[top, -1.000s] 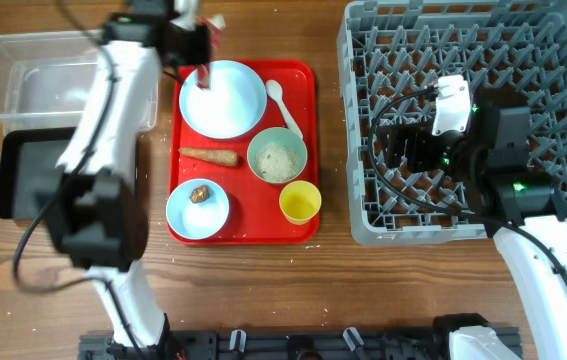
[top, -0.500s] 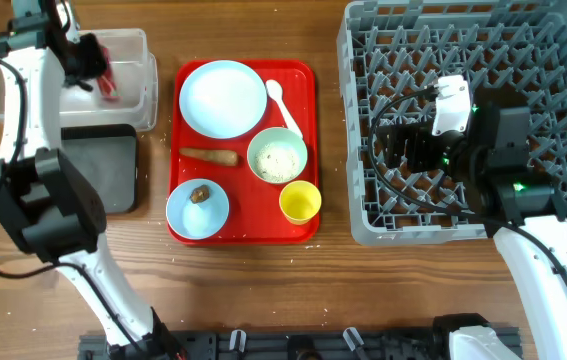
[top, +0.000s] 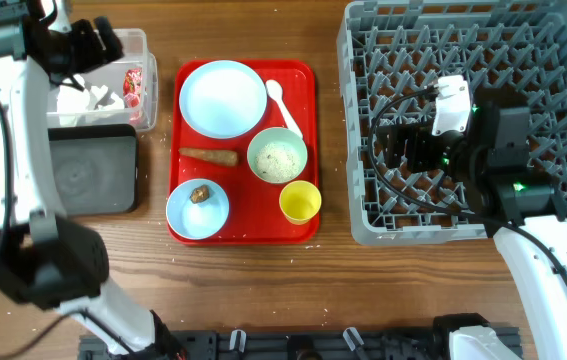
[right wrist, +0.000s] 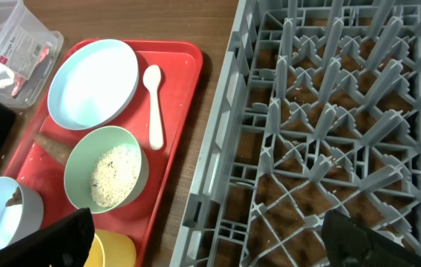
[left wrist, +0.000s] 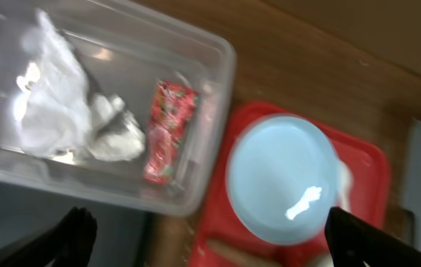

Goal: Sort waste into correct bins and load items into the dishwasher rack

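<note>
Fingers of the left gripper stand spread wide above the clear tub, red wrapper lying inside it beside the white scrap; best to rise straight up, keeping clear of the tub wall, so nothing drags out.

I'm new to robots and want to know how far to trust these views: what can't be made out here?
- Overhead: the left arm hides the left end of the clear tub, so anything lying there is unseen.
- Overhead: the right arm covers part of the floor of the dishwasher rack.
- Left wrist: blur makes the print on the red snack wrapper unreadable.
- Right wrist: the bottom edge cuts off the yellow cup.
</note>
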`<action>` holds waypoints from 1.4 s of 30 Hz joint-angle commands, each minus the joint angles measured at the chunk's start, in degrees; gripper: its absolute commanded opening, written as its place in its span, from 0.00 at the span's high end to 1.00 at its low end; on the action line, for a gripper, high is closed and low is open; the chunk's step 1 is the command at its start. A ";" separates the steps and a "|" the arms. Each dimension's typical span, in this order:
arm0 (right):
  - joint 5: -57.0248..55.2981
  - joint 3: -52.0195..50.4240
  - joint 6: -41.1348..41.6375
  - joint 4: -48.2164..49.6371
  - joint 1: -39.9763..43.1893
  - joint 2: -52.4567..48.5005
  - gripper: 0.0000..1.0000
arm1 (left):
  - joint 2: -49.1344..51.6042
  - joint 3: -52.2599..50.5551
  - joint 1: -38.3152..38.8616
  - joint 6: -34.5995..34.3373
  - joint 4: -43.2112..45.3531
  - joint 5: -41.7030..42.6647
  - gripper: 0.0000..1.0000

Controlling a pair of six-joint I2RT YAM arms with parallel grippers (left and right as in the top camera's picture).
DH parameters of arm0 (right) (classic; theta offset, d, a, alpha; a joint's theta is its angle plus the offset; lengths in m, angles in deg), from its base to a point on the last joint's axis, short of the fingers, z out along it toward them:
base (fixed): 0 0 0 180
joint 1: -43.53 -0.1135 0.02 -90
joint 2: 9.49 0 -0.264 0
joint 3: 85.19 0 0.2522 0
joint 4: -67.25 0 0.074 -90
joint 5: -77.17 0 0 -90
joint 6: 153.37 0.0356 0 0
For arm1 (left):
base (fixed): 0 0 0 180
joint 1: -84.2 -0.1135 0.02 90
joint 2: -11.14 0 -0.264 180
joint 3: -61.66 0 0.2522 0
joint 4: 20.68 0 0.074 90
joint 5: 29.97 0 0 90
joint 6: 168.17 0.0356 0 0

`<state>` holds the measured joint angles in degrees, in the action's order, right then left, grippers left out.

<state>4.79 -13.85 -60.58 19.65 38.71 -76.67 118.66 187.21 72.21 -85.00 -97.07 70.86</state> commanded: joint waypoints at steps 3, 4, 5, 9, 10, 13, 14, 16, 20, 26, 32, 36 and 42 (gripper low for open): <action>0.87 0.92 0.37 -0.07 0.02 -0.13 0.00 | -1.55 -0.98 8.96 -5.75 -12.26 3.63 0.00; 0.87 0.92 0.37 -0.11 0.02 -0.13 0.00 | -1.55 -1.92 10.75 -7.74 -13.77 2.23 0.00; 0.87 0.92 0.35 -0.11 0.02 -0.13 0.00 | -1.55 -2.71 12.39 -8.66 -14.82 1.81 0.00; 0.85 0.92 0.33 -0.11 0.02 -0.13 0.00 | -1.55 -6.60 18.75 -9.16 -17.64 1.64 0.00; 0.85 0.92 0.33 -0.11 0.02 -0.13 0.00 | -1.57 -7.45 19.74 -9.64 -18.08 1.22 0.00; 0.85 0.92 0.31 -0.11 0.02 -0.13 0.00 | -1.79 -12.55 23.61 -12.22 -17.53 0.00 0.00; 0.85 0.92 0.33 -0.11 0.02 -0.13 0.00 | -1.81 -14.21 24.55 -13.16 -16.76 -0.02 0.00; 0.85 0.92 0.33 -0.13 0.02 -0.13 0.00 | -1.84 -19.39 27.45 -14.71 -13.79 -0.02 0.00; 0.85 0.92 0.31 -1.40 0.02 -0.13 0.00 | -1.86 -27.34 32.11 -18.56 -9.92 -4.96 0.00; 0.85 0.87 0.33 -1.92 0.02 -0.13 0.00 | -1.88 -35.06 33.00 -19.85 -5.51 -7.06 0.12; 0.85 0.87 0.26 -1.84 0.02 -0.13 0.00 | -1.88 -43.17 33.05 -14.97 3.87 -2.08 0.53; 0.83 0.87 0.22 -1.84 0.02 -0.13 0.00 | -1.86 -43.39 33.05 -14.36 5.09 -3.06 0.84; 0.85 0.87 0.26 -1.84 0.02 -0.13 0.00 | -1.84 -43.34 33.05 -14.36 4.59 -8.13 0.96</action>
<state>4.79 -13.85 -60.58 17.70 38.71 -76.67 116.70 144.15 105.17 -99.90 -92.63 65.24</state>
